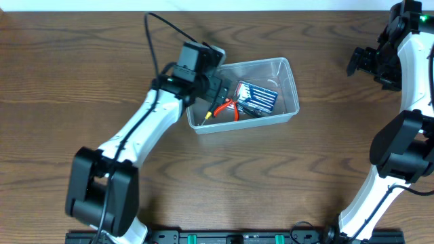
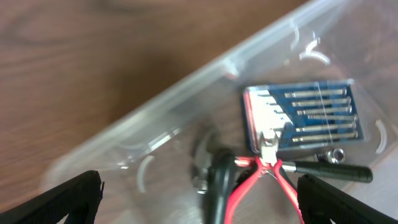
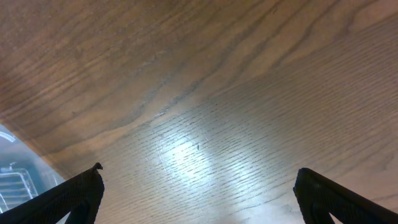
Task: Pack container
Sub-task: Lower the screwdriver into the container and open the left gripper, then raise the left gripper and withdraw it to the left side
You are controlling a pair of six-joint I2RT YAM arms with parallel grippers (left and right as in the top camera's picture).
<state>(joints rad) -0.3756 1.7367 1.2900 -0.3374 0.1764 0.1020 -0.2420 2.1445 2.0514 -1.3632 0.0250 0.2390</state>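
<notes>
1. Container (image 1: 274, 71): clear rimmed plastic, rounded corners, on the wood-grain worktop (image 1: 81, 68); red-handled pliers (image 1: 228, 108) and a blue screwdriver pack (image 1: 256, 96) lie inside.
2. My left gripper (image 1: 215, 89) gapes wide over its pliers end, empty.
3. My right gripper (image 1: 363, 62), wide too, hangs well right of the container.

A brown wooden counter (image 1: 81, 54) with a strong grain is seen in every view, and a bright patch of reflected light is shown on it in the right wrist view. A blue case of small screwdrivers (image 2: 305, 115) is laid flat, with its row of thin metal shafts visible through a clear cover. Pliers with red handles (image 2: 261, 171) are laid against it, their metal nose overlapping the edge of the case. A black-handled tool (image 2: 333, 171) is laid just beside the pliers, and a small nut-like metal piece (image 2: 336, 155) is seen between that tool and the case. A yellow-tipped item (image 1: 205, 116) is partly hidden beside the red handles and cannot be identified.
</notes>
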